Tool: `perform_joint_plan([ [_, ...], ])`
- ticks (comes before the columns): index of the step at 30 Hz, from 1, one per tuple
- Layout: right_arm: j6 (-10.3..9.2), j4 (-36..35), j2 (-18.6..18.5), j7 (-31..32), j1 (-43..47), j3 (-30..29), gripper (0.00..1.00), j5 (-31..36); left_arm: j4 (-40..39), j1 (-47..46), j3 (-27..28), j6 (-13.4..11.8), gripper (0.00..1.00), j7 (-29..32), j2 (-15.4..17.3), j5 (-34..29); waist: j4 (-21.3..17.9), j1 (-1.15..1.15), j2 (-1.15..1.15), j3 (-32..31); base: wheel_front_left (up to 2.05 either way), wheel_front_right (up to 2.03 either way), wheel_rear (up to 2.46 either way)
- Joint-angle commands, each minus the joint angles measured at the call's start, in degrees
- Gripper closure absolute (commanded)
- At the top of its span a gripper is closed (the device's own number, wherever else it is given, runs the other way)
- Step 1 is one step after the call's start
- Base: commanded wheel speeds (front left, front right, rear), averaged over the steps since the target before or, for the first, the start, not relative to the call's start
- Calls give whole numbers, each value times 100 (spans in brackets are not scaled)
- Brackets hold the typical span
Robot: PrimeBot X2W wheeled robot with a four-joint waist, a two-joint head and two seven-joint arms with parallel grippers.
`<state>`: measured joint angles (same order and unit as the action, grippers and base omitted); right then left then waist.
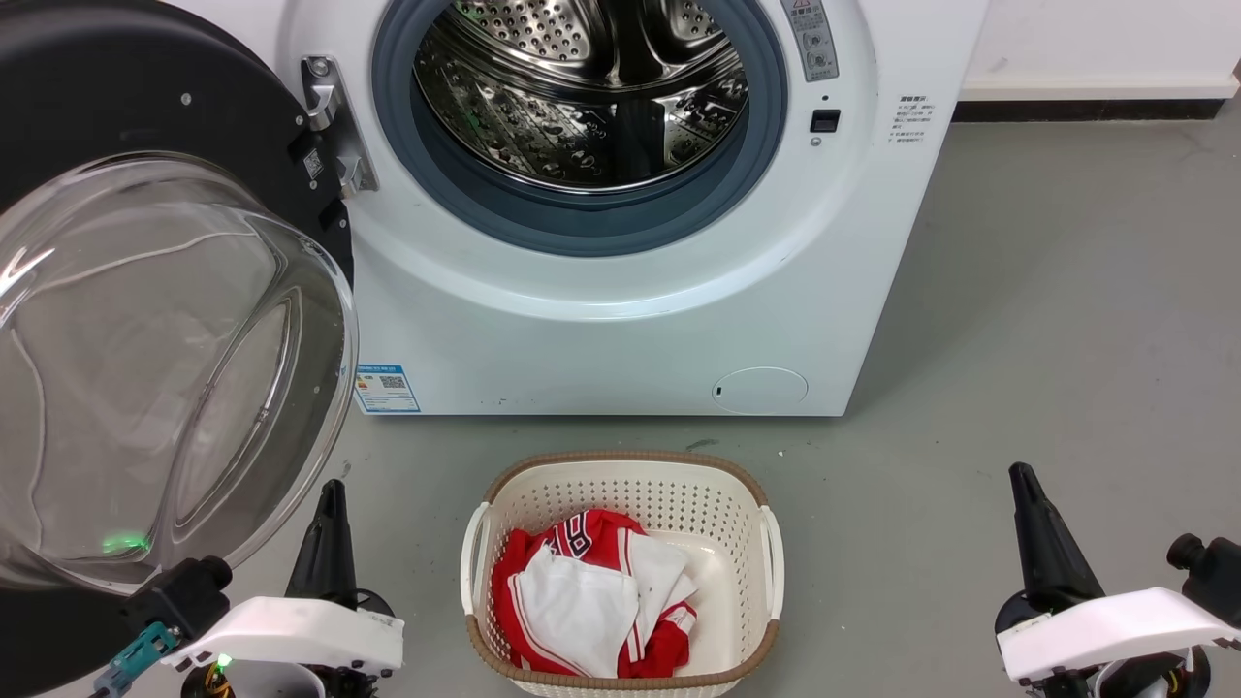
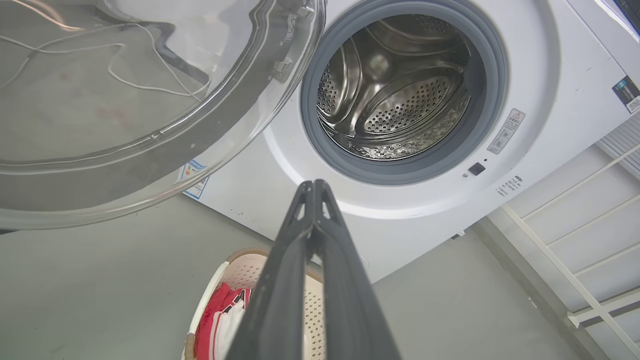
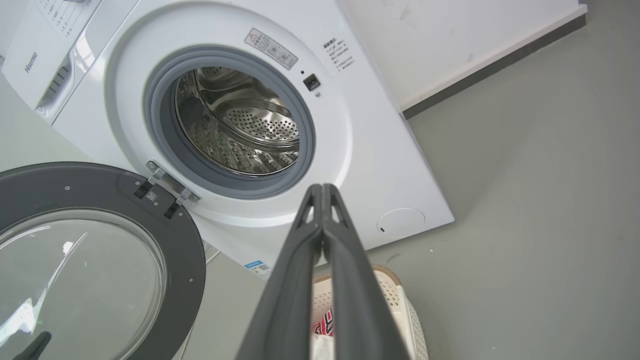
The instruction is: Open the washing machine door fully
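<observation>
The washing machine door is swung wide out to the left on its metal hinge; its black ring and bulging clear glass bowl face me. The steel drum stands exposed behind a grey rubber rim. My left gripper is shut and empty, low at the left, just below the bowl's lower edge. In the left wrist view the shut left gripper points at the machine front, the door above left. My right gripper is shut, empty, at the lower right. The door also shows in the right wrist view, left of my right gripper.
A cream laundry basket with red and white clothes sits on the grey floor before the machine. A small round white flap is low on the machine front. A white wall with a dark skirting runs right. A white rack stands beside the machine.
</observation>
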<state>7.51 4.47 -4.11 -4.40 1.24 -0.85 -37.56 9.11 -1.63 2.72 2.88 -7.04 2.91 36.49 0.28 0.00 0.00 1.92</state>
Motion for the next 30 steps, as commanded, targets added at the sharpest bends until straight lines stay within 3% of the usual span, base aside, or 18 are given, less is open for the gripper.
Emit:
perform_joint_plan([
  [1,-1,-17,-54,28,-157,-5,100,-241,-45,-176,36,33,100,44,11,224,0,0,0,-3,0,0,0],
  [30,-1,368,-91,350,-406,-95,100,-2488,170,-306,182,219,100,585,6,2401,-9,0,0,-56,0,0,0],
])
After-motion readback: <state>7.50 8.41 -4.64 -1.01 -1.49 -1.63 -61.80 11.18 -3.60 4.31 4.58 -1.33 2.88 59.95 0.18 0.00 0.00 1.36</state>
